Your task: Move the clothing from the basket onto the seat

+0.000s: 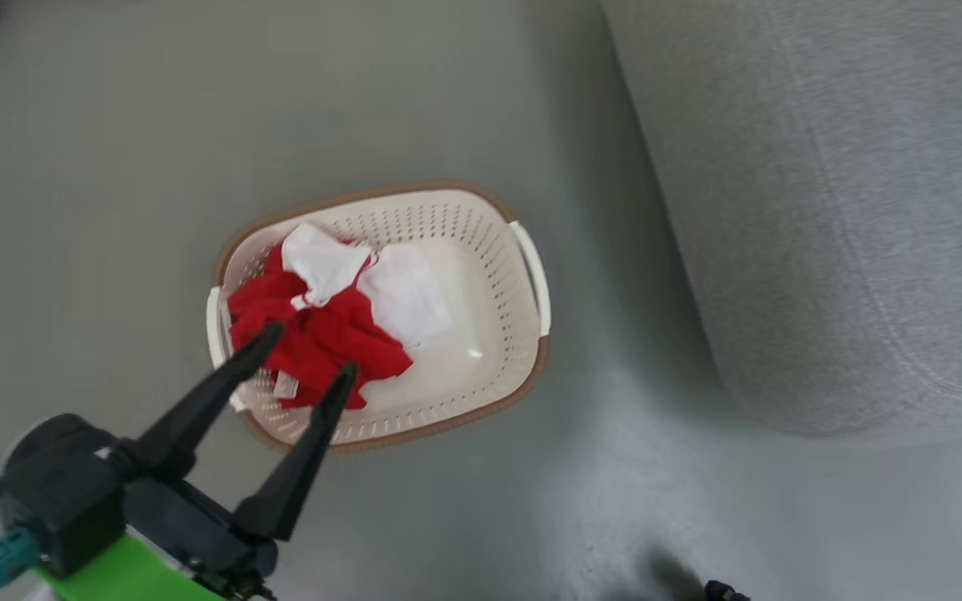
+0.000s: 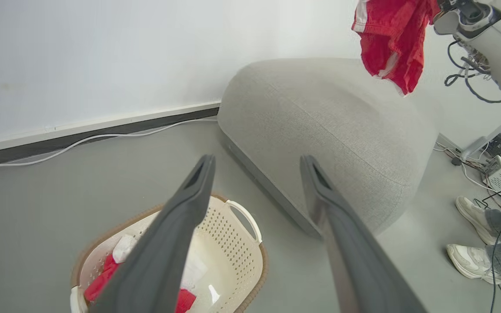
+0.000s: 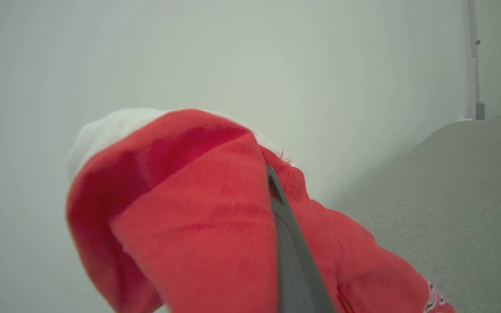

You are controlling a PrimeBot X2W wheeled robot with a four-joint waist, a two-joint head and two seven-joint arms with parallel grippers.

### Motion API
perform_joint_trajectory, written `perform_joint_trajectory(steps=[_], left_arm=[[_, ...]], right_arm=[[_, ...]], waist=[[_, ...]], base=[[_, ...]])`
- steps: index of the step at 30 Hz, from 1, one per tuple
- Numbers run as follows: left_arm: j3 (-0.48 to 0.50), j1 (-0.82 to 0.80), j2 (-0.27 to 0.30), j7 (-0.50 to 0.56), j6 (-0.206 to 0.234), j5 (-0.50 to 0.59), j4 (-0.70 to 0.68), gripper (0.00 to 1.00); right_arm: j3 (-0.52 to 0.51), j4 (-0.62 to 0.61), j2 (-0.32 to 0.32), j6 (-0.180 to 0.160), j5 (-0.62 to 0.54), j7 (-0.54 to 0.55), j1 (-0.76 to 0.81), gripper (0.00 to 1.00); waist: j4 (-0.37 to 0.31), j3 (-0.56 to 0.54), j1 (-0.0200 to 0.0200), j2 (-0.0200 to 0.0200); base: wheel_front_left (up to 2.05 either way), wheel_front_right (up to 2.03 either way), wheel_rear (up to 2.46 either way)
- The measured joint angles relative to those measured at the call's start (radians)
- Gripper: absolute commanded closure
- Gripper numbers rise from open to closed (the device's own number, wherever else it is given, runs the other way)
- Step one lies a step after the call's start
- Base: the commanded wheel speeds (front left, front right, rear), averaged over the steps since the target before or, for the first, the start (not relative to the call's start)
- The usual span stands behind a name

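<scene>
in basket: one red-and-white garment (image 1: 314,334) bunched in the left half of the basket (image 1: 481,219), mid-frame in the head view
in the air: the other garment (image 2: 389,39) dangles upper right of the left wrist view, up over the seat (image 2: 328,130), not down yet
right pincer (image 3: 273,191): pressed together, pinching that dangling piece
left pincer (image 1: 310,351): spread wide over the basket pile
progress: looks like nothing's landed yet, both pieces to go

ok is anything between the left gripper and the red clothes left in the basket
Nothing visible. The open left gripper hovers over the basket, fingers pointing out nearly level. The red garment lies uncovered on top, at the end of the basket nearer the gripper.
</scene>
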Motion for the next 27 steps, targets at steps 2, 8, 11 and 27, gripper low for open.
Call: perform_joint_trajectory(steps=[2,8,11,27], left_arm=[[0.032,0.010,0.014,-0.002,0.004,-0.003,-0.018,0.00],[0.110,0.064,0.063,-0.036,0.012,-0.015,-0.017,0.00],[0.147,0.098,0.087,-0.049,0.013,-0.039,-0.025,0.00],[0.292,0.202,0.174,-0.088,0.021,-0.056,-0.052,0.00]], right_arm=[[-0.028,0.010,0.006,0.000,0.002,0.000,-0.040,1.00],[-0.072,0.075,0.044,0.000,0.004,-0.028,-0.100,1.00],[-0.071,0.097,0.047,0.000,-0.019,-0.028,-0.105,1.00],[-0.001,0.202,-0.013,0.001,-0.305,-0.009,-0.129,1.00]], waist=[[0.021,0.029,0.0000,0.0000],[0.073,0.114,0.0001,0.0000],[0.088,0.151,0.0001,0.0000],[0.028,0.275,0.0001,0.0000]], base=[[0.00,0.00,0.00],[0.00,0.00,0.00],[0.00,0.00,0.00],[0.00,0.00,0.00]])
